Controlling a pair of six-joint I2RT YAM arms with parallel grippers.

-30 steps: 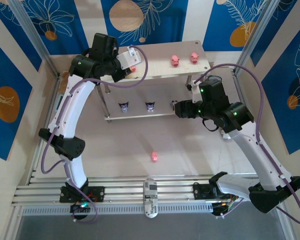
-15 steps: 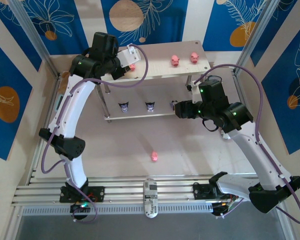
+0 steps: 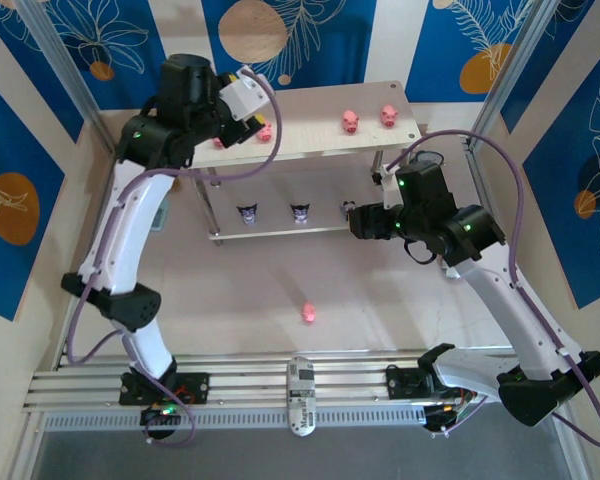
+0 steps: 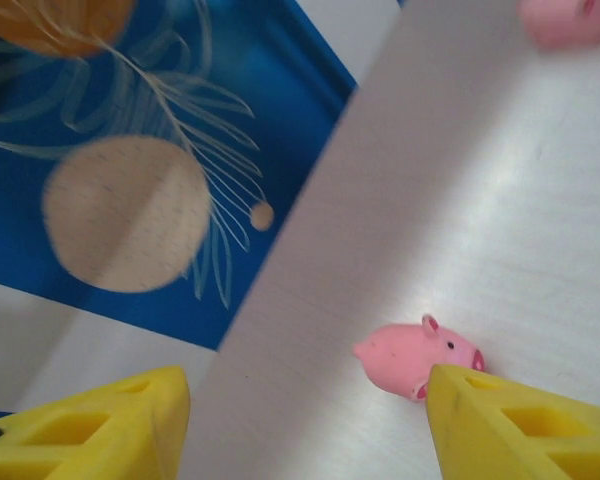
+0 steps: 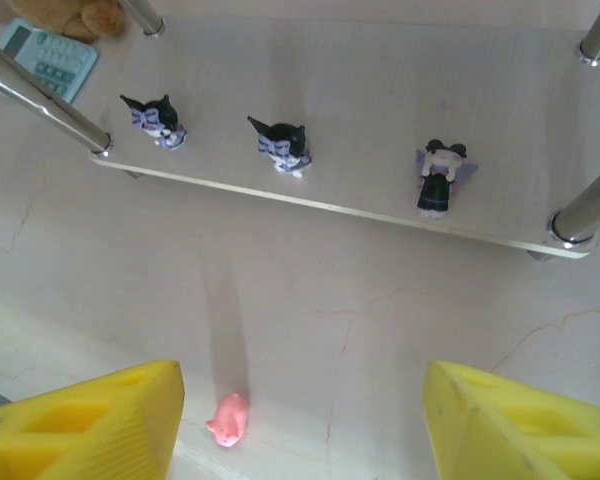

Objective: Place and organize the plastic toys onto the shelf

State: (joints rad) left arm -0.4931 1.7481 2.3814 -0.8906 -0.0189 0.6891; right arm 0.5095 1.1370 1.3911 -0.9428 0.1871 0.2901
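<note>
Your pink pig (image 4: 418,358) lies on the top board of the shelf (image 4: 540,220), long axis across the left wrist view, snout toward the yellow finger (image 4: 520,425) just beside it. Your left jaws stand wide open, gripping nothing; the left arm (image 3: 130,220) has risen since half a second ago. Your right jaws gape empty above the counter (image 5: 400,310) and its stray pig (image 5: 228,418)

My gripper (image 4: 305,400), jaws wide apart, over the pale shelf (image 4: 500,200). A pink pig (image 4: 417,356) lies a little in from the board's edge, its snout against my lower-right yellow finger (image 4: 520,430). A second pink pig (image 4: 570,18) sits at the upper right corner of the view. Beyond the edge hangs a blue leaf-patterned backdrop (image 4: 130,150).
</note>
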